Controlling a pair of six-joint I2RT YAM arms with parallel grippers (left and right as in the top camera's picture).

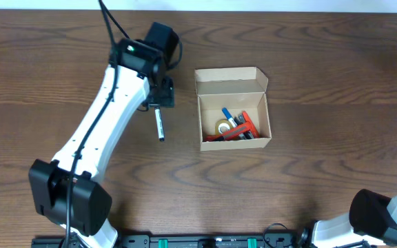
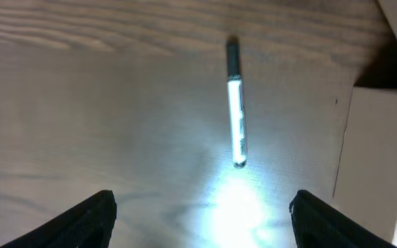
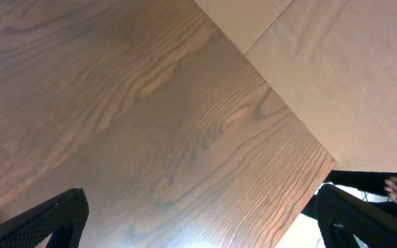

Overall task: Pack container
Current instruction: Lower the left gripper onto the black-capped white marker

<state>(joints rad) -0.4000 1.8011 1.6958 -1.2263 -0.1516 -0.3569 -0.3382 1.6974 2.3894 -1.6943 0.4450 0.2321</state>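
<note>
Container (image 1: 229,81) 1, pen (image 2: 236,117) outside 1, left tool (image 2: 203,203) spread, right tool (image 3: 200,196) spread

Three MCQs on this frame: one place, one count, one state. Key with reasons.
1. Relative to the open tan cardboard box, the white pen with black cap lies: A inside; B on the brown wooden table, to its left; C on its flap.
2. Pens outside the box: A one; B two; C three.
3. Left fingers: A shut on pen; B shut, empty; C open.
B: it lies on bare wood beside the box. A: only that pen shows. C: both stand wide apart above it.
</note>
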